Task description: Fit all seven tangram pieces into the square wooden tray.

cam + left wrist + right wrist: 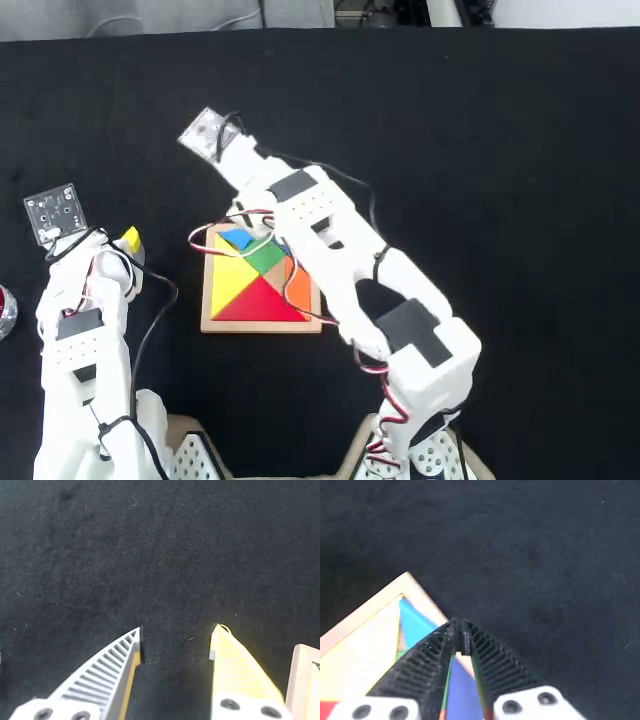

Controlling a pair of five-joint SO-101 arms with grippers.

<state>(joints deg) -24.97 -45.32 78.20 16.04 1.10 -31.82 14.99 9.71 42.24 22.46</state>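
Note:
The square wooden tray [260,326] lies on the black mat between the arms. It holds a blue piece [237,239], a green piece [265,255], a yellow piece [230,280], a red piece [262,302] and an orange piece [298,285]. My right gripper [458,626] is shut with nothing visible between its black fingers, its tips over the tray's rim [380,602] beside the blue piece [417,622]. In the high view the right gripper [240,215] sits at the tray's far edge. My left gripper [177,630] stands open over bare mat, left of the tray [300,680].
The right arm [340,260] crosses over the tray's right side and hides part of it. A small red object [4,310] sits at the mat's left edge. The left arm [80,330] stands to the left of the tray.

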